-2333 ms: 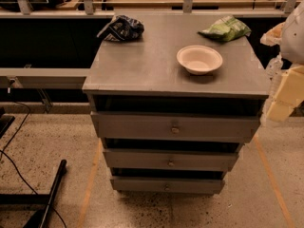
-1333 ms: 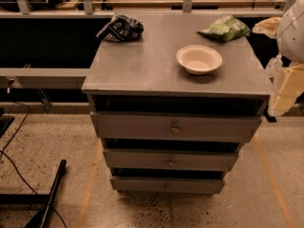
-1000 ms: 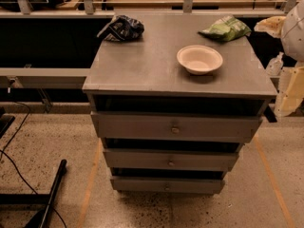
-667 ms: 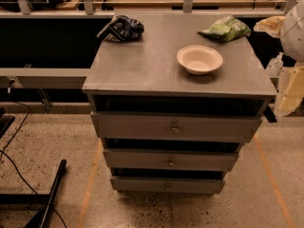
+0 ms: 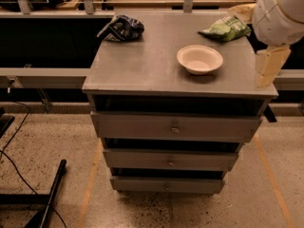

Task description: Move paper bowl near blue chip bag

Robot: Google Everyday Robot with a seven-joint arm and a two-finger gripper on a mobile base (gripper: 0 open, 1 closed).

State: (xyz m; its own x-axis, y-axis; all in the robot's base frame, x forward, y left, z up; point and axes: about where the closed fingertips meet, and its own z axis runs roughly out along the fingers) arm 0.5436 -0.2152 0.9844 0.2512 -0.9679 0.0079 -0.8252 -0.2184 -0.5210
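1. The robot's arm [image 5: 279,7] has moved a little. A moment ago it was further out at the right edge. Now it has come in over the right side of the grey drawer chest [image 5: 142,68].
2. The gripper [image 5: 268,66] hangs under the big white round part of the arm, by the right front corner of the chest. It is to the right of the paper bowl [image 5: 200,59] and does not touch it. The gripper is wide open. Nothing can be seen in it.
3. The paper bowl sits the right way up on top of the chest, on the right half, toward the front. It has not moved.
4. The blue chip bag [image 5: 121,28] lies at the back left corner of the top, well apart from the bowl. It has not moved either.
5. A light green chip bag [image 5: 225,28] lies at the back right, near the bowl. That is not the bag the bowl has to go to.
6. So the job has probably only just begun. The arm seems to be getting ready to reach for the bowl.
7. The bowl has yet to be picked up and carried across to the back left.
8. The bowl looks light and has a wide rim, so it may slide or tip if it gets bumped.
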